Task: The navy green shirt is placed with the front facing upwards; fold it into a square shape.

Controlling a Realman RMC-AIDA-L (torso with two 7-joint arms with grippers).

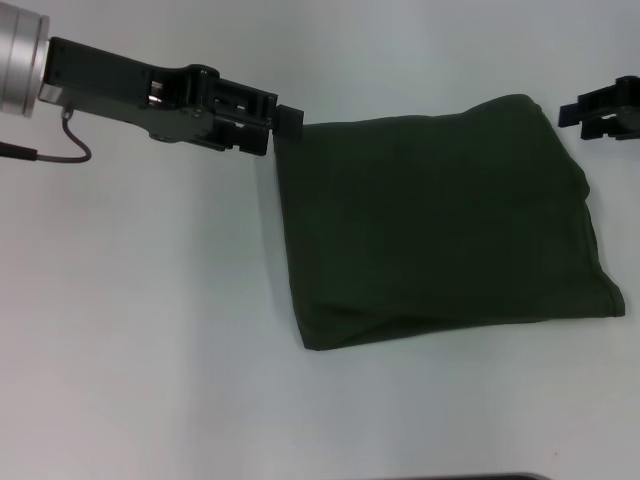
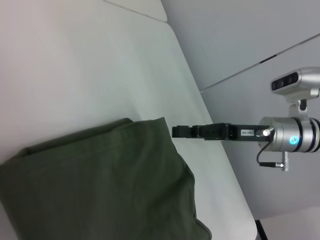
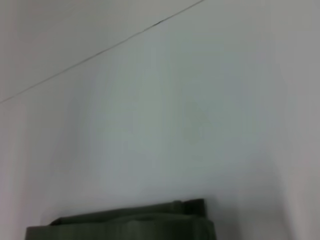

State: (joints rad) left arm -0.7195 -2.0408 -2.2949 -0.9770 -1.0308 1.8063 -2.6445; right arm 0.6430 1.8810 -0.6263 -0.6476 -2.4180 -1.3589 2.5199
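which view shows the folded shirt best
The head view: the whole shirt lies folded there, all edges visible. The left wrist view shows only one end of it, and the right wrist view just a thin strip of its edge.

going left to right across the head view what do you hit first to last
left gripper at the far left corner of the shirt → folded green shirt lying on the white table → right gripper beside the shirt's far right corner
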